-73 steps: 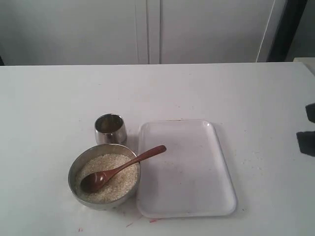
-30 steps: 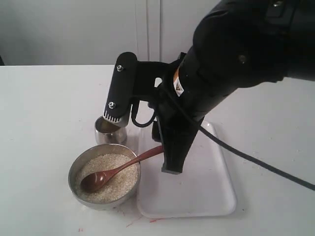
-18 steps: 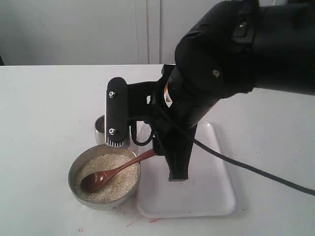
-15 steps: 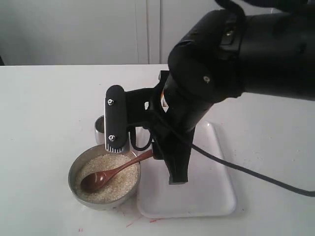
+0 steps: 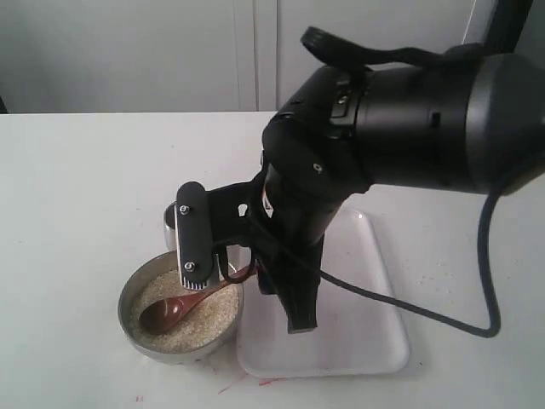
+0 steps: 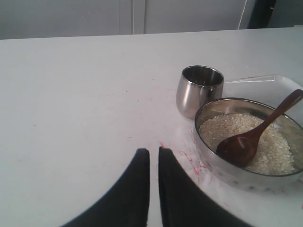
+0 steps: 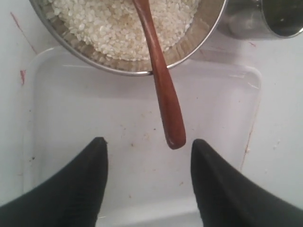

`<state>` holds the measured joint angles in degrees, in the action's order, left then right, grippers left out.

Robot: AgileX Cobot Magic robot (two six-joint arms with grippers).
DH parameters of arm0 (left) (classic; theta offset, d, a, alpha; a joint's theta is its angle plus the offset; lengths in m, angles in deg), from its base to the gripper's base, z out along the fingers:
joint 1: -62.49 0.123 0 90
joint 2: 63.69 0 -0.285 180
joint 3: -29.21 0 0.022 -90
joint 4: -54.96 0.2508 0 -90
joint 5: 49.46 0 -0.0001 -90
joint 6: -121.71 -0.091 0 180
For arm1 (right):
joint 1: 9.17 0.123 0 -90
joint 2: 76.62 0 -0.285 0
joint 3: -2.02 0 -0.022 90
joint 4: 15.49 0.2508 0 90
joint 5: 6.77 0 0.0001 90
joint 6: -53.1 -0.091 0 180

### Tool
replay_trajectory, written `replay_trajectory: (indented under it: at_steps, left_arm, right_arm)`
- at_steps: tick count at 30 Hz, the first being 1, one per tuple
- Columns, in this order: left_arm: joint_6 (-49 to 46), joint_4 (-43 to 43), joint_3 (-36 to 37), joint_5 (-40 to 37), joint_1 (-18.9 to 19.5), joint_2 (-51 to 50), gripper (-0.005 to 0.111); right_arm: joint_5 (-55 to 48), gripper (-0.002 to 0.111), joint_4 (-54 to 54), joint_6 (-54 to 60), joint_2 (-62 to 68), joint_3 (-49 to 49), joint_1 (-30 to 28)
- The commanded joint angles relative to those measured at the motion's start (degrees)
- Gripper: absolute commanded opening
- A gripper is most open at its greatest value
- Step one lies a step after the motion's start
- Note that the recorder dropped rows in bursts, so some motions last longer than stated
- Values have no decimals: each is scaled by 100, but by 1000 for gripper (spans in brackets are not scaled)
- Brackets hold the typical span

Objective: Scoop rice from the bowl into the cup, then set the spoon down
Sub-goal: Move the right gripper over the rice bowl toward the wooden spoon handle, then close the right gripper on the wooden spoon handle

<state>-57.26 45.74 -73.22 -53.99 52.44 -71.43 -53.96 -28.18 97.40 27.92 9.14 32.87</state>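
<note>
The steel bowl (image 5: 136,336) holds rice (image 5: 204,317). The wooden spoon (image 5: 163,313) lies with its scoop on the rice and its handle out over the rim. My right gripper (image 5: 247,301) hangs open just above the handle end (image 7: 174,135). Both fingers are over the tray. In the right wrist view the handle end lies between the fingertips (image 7: 100,147), touching neither. The cup (image 6: 200,90) stands empty behind the bowl (image 6: 236,174), mostly hidden in the exterior view. My left gripper (image 6: 153,152) is slightly open, well above the table, short of the bowl.
A clear plastic tray (image 5: 366,341) lies right of the bowl, under the right arm. Red marks (image 6: 189,158) dot the white table (image 5: 77,187) near the bowl. A white cabinet stands behind the table's far edge.
The right arm has come in from the right and dropped, with its open fingers now on either side of the spoon handle. Spoon, bowl and cup have not moved.
</note>
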Motion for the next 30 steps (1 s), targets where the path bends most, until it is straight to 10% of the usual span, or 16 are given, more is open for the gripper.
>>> replay_trajectory:
  at_steps: [1,30]
  left_arm:
    - [3,-56,-35,15,-50,-4,14]
    - [3,-56,-35,15,-50,-4,14]
  right_arm:
    - [132,51,-69,110,138,-40,19]
    - [742,57,-299,326,747,-40,19]
